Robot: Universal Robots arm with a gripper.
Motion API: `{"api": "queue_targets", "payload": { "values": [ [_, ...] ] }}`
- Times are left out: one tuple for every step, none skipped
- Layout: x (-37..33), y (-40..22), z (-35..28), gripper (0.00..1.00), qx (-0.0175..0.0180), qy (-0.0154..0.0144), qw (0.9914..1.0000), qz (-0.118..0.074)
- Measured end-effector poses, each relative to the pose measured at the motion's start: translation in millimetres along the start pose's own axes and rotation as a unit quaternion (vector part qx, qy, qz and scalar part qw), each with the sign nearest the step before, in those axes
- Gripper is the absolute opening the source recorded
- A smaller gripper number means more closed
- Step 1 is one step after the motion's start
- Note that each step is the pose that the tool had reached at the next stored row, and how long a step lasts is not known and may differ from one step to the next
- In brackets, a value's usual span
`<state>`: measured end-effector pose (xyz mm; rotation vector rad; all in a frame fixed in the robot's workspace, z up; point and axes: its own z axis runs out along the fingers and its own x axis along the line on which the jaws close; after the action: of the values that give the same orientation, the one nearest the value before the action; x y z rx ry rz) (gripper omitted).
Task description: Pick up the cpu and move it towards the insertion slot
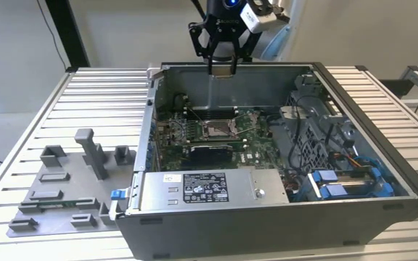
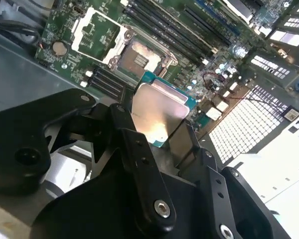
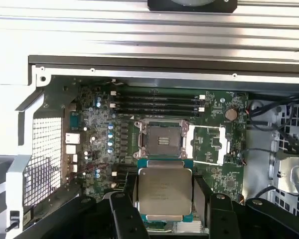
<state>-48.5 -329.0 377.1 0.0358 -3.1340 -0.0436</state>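
First wrist view puts my gripper (image 3: 164,199) clamped on the cpu (image 3: 165,190), fingers pinching its two opposite edges, silvery face toward the camera. The chip hangs clear of the board, nothing touching it but the fingers. Beyond it, and well below, lies the insertion slot (image 3: 163,141), its frame open and centre bare, on the green motherboard (image 3: 97,129). In the exterior view I see the gripper (image 1: 222,69) high over the inside of the computer case (image 1: 282,217); the slot (image 1: 217,129) sits lower, about straight below the gripper.
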Motion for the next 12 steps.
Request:
{"api": "queue_targets", "payload": {
  "values": [
    [0.0, 0.9, 0.0, 0.00, 0.0000, 0.0000, 1.00000, 0.000],
    [0.0, 1.9, 0.1, 0.00, 0.0000, 0.0000, 1.00000, 0.000],
    [0.0, 2.7, 0.2, 0.00, 0.0000, 0.0000, 1.00000, 0.000],
    [0.0, 3.2, 0.2, 0.00, 0.0000, 0.0000, 1.00000, 0.000],
    [0.0, 3.7, 0.3, 0.00, 0.0000, 0.0000, 1.00000, 0.001],
    [0.2, 4.2, 0.3, 0.00, 0.0000, 0.0000, 1.00000, 0.001],
    [0.5, 4.4, 0.2, 0.00, 0.0001, 0.0000, 1.00000, 0.003],
    [1.0, 4.5, 0.3, 0.00, 0.0000, -0.0001, 0.99999, 0.004],
    [1.6, 4.8, 0.5, 0.00, -0.0001, -0.0002, 0.99999, 0.005],
    [2.0, 4.9, 0.5, 0.00, -0.0001, -0.0002, 0.99998, 0.006],
    [2.2, 5.0, 0.5, 0.00, 0.0000, -0.0001, 0.99998, 0.006],
    [2.2, 5.1, 0.6, 0.00, 0.0000, -0.0002, 0.99998, 0.006]
  ]
}}
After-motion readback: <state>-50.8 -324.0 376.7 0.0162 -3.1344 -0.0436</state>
